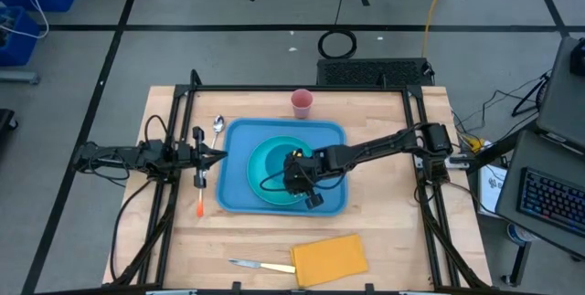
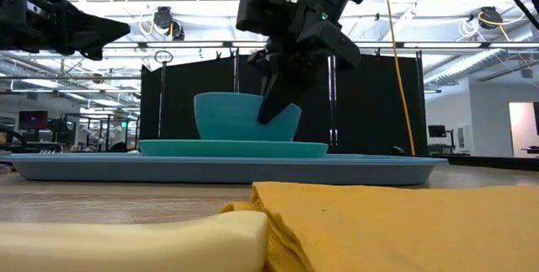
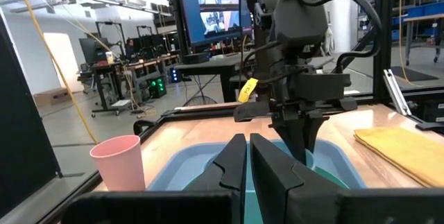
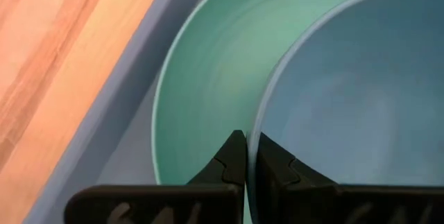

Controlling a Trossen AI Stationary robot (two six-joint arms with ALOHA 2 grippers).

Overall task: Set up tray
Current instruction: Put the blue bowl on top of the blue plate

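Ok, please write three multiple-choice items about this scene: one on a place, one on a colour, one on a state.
1. Where does the bowl stand?
A. on the plate
B. beside the tray
C. on the yellow napkin

2. What colour is the cup?
A. yellow
B. pink
C. blue

3. The fingers of the right gripper are:
A. wide open
B. shut on the bowl's rim
C. out of view

Answers: A, the bowl sits on the plate in the tray; B, the cup is pink; B, the fingers pinch the rim.

High view straight down; low view level across worktop; wrist views close; all share tray (image 1: 239,194)
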